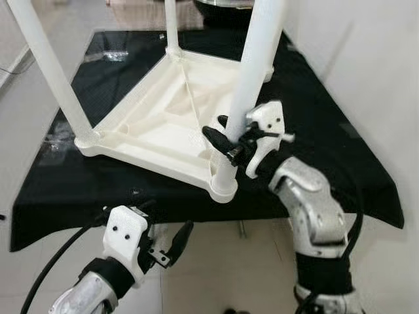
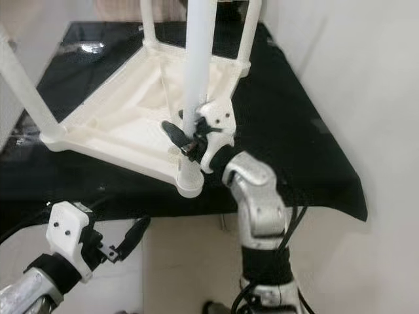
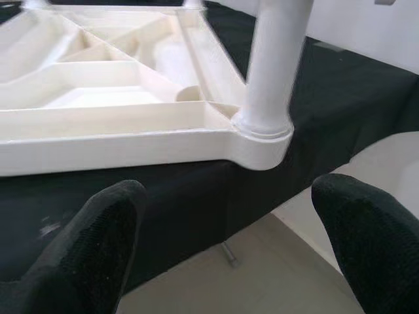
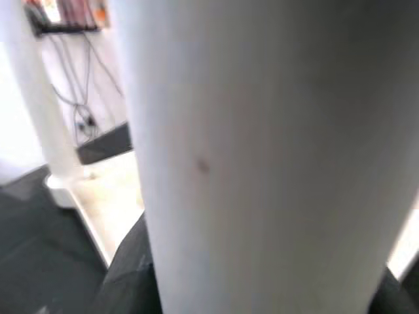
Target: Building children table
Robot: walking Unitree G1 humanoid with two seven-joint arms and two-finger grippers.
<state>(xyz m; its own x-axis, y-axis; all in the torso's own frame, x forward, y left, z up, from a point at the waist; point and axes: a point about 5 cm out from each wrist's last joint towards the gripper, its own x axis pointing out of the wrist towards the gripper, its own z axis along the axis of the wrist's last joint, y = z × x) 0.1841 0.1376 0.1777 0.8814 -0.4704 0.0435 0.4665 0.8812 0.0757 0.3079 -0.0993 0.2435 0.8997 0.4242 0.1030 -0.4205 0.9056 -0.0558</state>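
The children's table (image 1: pixel 163 124) lies upside down on the black-draped worktop (image 1: pixel 340 163), its ribbed underside facing up and its white legs pointing upward. The near-corner leg (image 1: pixel 252 78) stands in its socket (image 1: pixel 224 190) at the corner closest to the robot, near the worktop's front edge.

The right pincer (image 1: pixel 230 140) is clenched around that leg a little above the socket, one black finger on either side. The left pincer (image 1: pixel 171 245) hangs released in front of the worktop's front edge, fingers spread, facing the same corner and apart from it.

Handling, as a judgement: moulded hollow plastic, light and stiff, smooth enough to slip under a weak grip. The leg is best held low near the socket, as now, so that a push goes straight down into the joint; the top's rim offers a bracing point for the free pincer.

The leg tops are cut off by the frame. Whether the leg is fully seated cannot be confirmed; it appears close. The right wrist view is blurred.
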